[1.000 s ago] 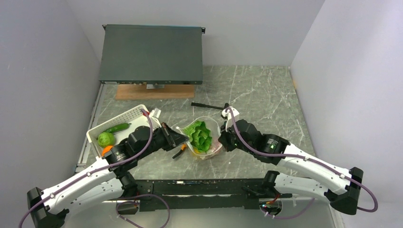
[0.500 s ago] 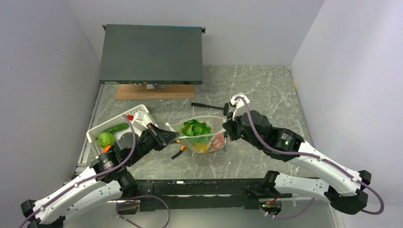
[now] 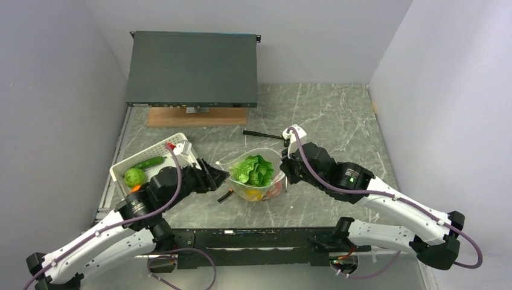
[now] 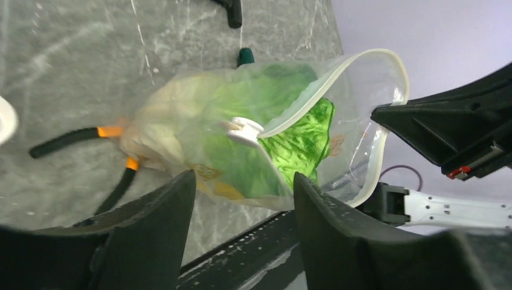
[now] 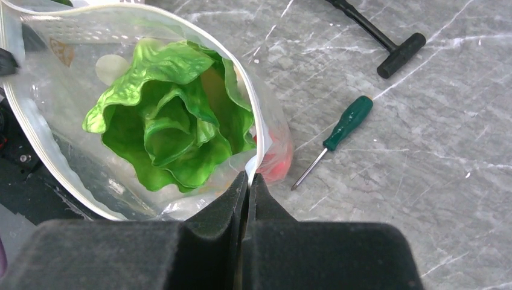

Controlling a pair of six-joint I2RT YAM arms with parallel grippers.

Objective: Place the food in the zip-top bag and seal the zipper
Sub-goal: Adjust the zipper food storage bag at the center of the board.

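Pliers (image 4: 60,140), screwdriver (image 5: 349,122) beside zip-top bag (image 5: 78,175); right claw (image 5: 249,176) pinches bag rim; left claw (image 4: 241,181) spread.

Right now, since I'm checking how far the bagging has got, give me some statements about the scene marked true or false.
The right fingers pinch the zip-top bag at its rim. True.
The zipper is pressed shut. False: the mouth gapes open over the green leafy piece.
The left fingers clamp the bag. False: they stand apart, gripping nothing.
A green-handled screwdriver lies on the table beside the bag. True.
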